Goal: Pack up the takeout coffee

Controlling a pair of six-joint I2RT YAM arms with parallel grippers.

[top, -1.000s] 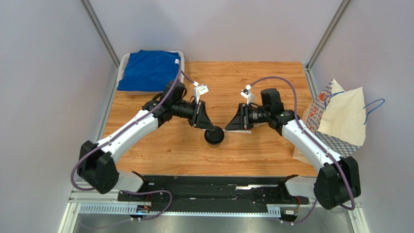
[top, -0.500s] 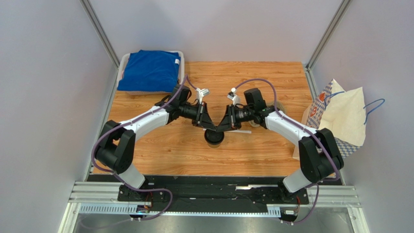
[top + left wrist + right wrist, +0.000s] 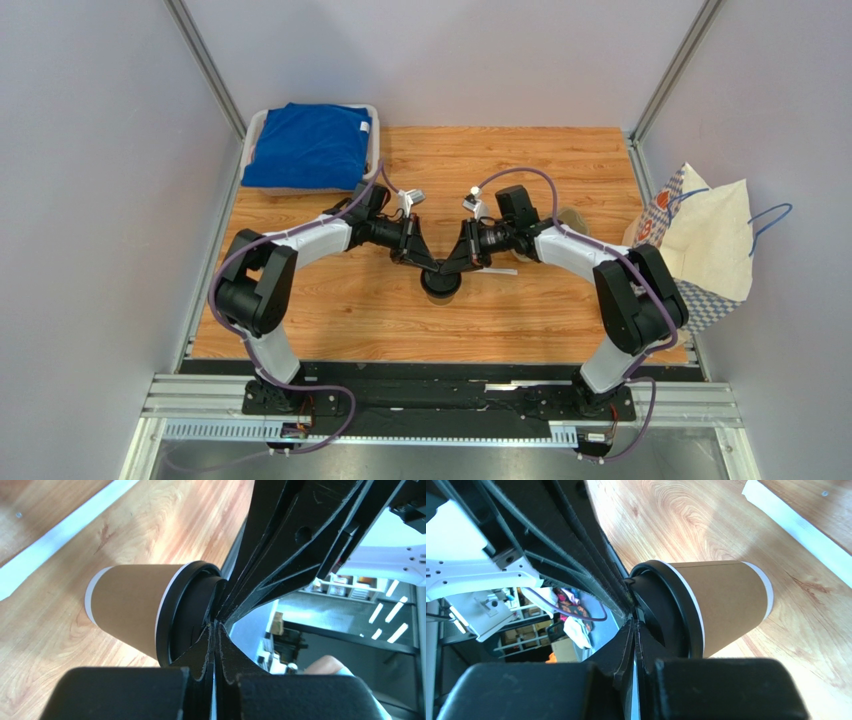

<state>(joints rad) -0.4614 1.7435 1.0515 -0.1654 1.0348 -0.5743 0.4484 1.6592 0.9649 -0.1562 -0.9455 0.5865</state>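
The takeout coffee, a tan paper cup (image 3: 440,287) with a black lid (image 3: 440,279), stands upright near the table's middle. It shows in the left wrist view (image 3: 127,605) and in the right wrist view (image 3: 726,602). My left gripper (image 3: 427,262) reaches it from the left, its jaws shut and its tips (image 3: 216,626) resting on the lid (image 3: 187,612). My right gripper (image 3: 453,264) reaches it from the right, also shut, with its tips (image 3: 633,624) on the lid (image 3: 666,610). The two grippers' tips meet over the lid. Neither grips the cup wall.
A patterned paper bag (image 3: 705,240) with blue handles stands open at the right table edge. A blue cloth (image 3: 305,145) lies in a white bin at the back left. A thin white wrapped straw (image 3: 503,270) lies just right of the cup.
Both arms have folded inward and brought their shut grippers together, from apart on either side of the cup to meeting on its lid. The cup has not moved.
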